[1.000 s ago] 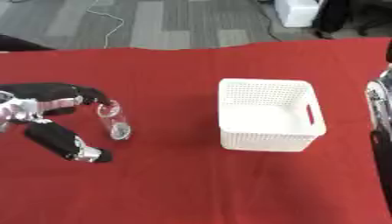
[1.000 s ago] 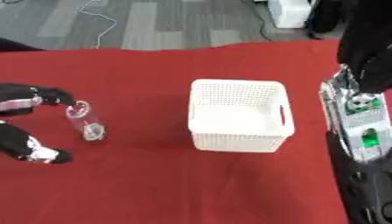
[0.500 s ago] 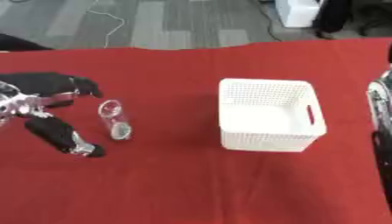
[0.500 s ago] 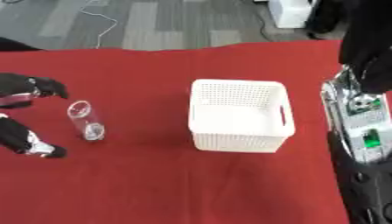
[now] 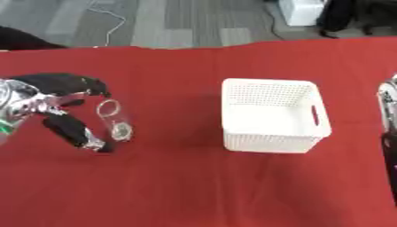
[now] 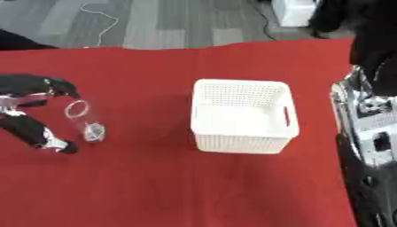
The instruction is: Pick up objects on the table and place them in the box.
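A small clear tube-like container (image 5: 114,120) stands upright on the red tablecloth (image 5: 178,186) at the left. My left hand (image 5: 48,103) is open just left of it. The fingers (image 5: 77,83) reach past the container's far side and the thumb (image 5: 74,132) lies beside its near side, so the container sits in the gap between them; I cannot tell whether they touch it. The white perforated basket (image 5: 267,82) stands upright right of centre, and nothing shows inside it. My right arm (image 6: 364,119) shows at the right edge.
Grey floor with a thin cable (image 5: 108,22) lies beyond the table's far edge. A white object (image 5: 302,11) and dark shapes stand at the back right. Red cloth stretches between the container and the basket and across the front.
My left hand's fingers have drawn back a little from over the container. The container and the basket have stayed in place.
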You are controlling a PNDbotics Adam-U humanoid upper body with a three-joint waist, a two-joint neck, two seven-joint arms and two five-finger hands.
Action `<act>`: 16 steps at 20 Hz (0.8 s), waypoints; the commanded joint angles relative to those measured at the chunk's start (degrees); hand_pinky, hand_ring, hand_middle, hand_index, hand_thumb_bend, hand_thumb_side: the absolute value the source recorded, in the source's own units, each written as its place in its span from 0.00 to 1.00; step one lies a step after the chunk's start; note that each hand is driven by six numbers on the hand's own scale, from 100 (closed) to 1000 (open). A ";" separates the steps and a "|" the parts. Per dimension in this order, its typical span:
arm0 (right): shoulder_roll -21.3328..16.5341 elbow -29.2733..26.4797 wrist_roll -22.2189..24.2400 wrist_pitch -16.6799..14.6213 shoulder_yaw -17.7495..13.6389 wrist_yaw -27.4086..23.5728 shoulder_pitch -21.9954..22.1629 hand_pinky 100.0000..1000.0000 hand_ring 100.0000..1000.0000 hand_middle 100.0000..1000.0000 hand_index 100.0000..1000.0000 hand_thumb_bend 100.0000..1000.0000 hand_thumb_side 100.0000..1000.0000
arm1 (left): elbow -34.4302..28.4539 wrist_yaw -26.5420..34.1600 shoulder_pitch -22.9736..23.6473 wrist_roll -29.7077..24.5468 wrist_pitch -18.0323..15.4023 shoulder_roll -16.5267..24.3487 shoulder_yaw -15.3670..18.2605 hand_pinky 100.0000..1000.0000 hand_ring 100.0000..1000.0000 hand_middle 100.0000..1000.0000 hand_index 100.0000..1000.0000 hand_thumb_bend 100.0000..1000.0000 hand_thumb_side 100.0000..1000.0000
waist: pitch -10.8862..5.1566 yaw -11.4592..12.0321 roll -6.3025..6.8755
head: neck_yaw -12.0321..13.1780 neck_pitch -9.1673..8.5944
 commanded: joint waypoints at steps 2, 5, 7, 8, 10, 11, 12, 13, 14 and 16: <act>-0.08 -0.74 0.43 0.05 -0.02 -0.38 -1.56 0.25 0.26 0.25 0.47 0.00 0.99 | 1.91 -1.33 -1.25 2.86 -1.18 0.25 0.58 1.00 1.00 0.95 0.93 0.59 0.61 | -0.41 -0.46 -0.04 | 0.96 -0.04; 0.15 -0.74 0.60 0.04 0.07 -0.55 -1.83 0.25 0.26 0.25 0.47 0.00 0.99 | 3.29 -1.62 -1.37 4.27 -1.82 -0.18 0.53 1.00 1.00 0.95 0.93 0.59 0.61 | -0.30 -0.88 -0.05 | 1.48 -0.04; 0.32 -0.74 0.69 0.05 0.10 -0.66 -1.98 0.25 0.26 0.25 0.47 0.00 0.99 | 3.96 -1.57 -1.48 5.17 -2.24 -0.53 0.50 1.00 1.00 0.96 0.93 0.58 0.61 | -0.22 -1.13 -0.04 | 1.76 -0.04; 0.40 -0.74 0.74 0.06 0.12 -0.71 -2.05 0.25 0.26 0.25 0.47 0.00 0.98 | 4.16 -1.45 -1.52 5.83 -2.53 -0.71 0.48 1.00 1.00 0.97 0.93 0.57 0.60 | -0.18 -1.24 -0.04 | 1.89 -0.04; 0.57 -0.74 0.83 0.06 0.17 -0.82 -2.20 0.25 0.26 0.25 0.47 0.00 0.98 | 4.27 -1.02 -1.49 8.10 -3.38 -1.09 0.50 1.00 1.00 0.98 0.94 0.57 0.60 | -0.10 -1.47 -0.03 | 2.03 -0.04; 0.66 -0.74 0.88 0.06 0.19 -0.88 -2.30 0.25 0.26 0.25 0.47 0.00 0.98 | 4.38 -0.70 -1.38 9.61 -3.85 -1.25 0.51 1.00 1.00 0.99 0.94 0.56 0.60 | -0.06 -1.59 -0.03 | 2.06 -0.04; 0.74 -0.74 0.91 0.04 0.21 -0.93 -2.40 0.26 0.26 0.25 0.47 0.00 0.98 | 4.59 -0.37 -1.25 11.10 -4.31 -1.38 0.47 1.00 1.00 0.99 0.94 0.56 0.59 | -0.02 -1.70 -0.03 | 2.09 -0.04; 0.80 -0.74 0.93 0.02 0.21 -0.98 -2.49 0.26 0.26 0.25 0.47 0.00 0.98 | 4.90 -0.01 -1.13 12.42 -4.63 -1.52 0.44 1.00 1.00 0.99 0.95 0.56 0.58 | 0.02 -1.79 -0.03 | 2.14 -0.04; 0.85 -0.74 0.94 0.01 0.21 -1.02 -2.55 0.26 0.26 0.25 0.47 0.00 0.98 | 5.32 0.38 -1.03 13.45 -4.74 -1.66 0.42 1.00 1.00 1.00 0.95 0.55 0.58 | 0.06 -1.87 -0.03 | 2.16 -0.04; 0.90 -0.74 0.98 0.02 0.21 -1.07 -2.63 0.26 0.26 0.25 0.47 0.00 0.98 | 6.38 1.13 -0.96 14.65 -4.55 -1.86 0.31 1.00 1.00 0.98 0.95 0.55 0.57 | 0.11 -1.95 -0.02 | 2.19 -0.04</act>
